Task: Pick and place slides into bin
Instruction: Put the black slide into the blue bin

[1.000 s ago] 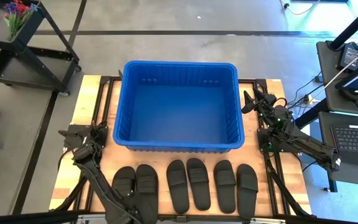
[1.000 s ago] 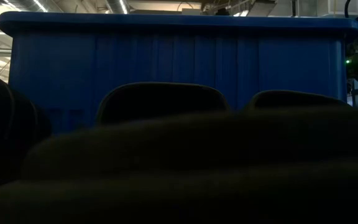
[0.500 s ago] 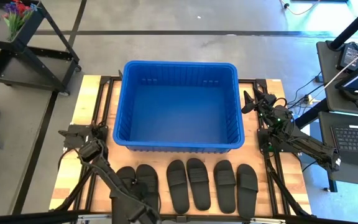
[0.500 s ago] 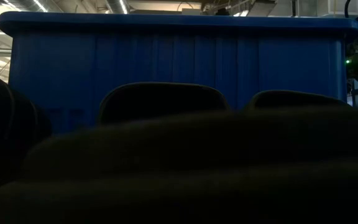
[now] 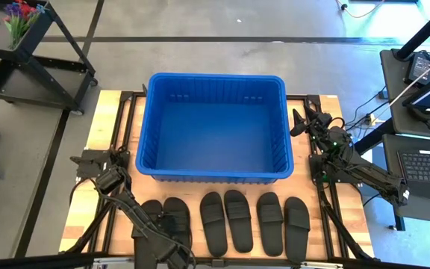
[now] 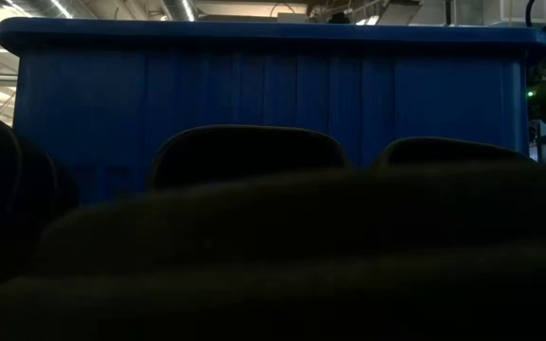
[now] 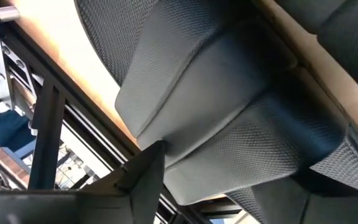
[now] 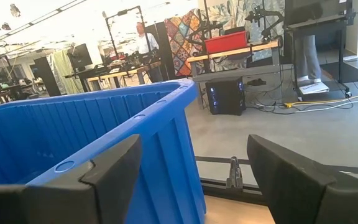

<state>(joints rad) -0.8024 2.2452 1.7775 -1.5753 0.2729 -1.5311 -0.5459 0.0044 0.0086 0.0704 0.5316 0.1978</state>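
On my wooden desk (image 5: 110, 104), six matte black slides (image 5: 237, 220) line up before the empty bright-blue plastic bin (image 5: 212, 175); my left end effector (image 5: 172, 224) hovers at the leftmost pair, grip unreadable, while the right end effector (image 8: 191, 180) waits open beside the bin.

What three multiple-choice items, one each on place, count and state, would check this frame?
1. Where is the left gripper?
A. Inside the bin
B. Over the leftmost pair of slides
C. At the table's far right edge

2. How many slides lie on the table?
A. Four
B. Six
C. Eight

3. What is in the bin?
A. Nothing visible
B. One slide
C. A pair of slides

Answers:
1 B: the left gripper sits above the leftmost slides, while the right gripper waits beside the bin.
2 B: three pairs line the near edge in front of the bin.
3 A: the high view shows only its bare blue floor.
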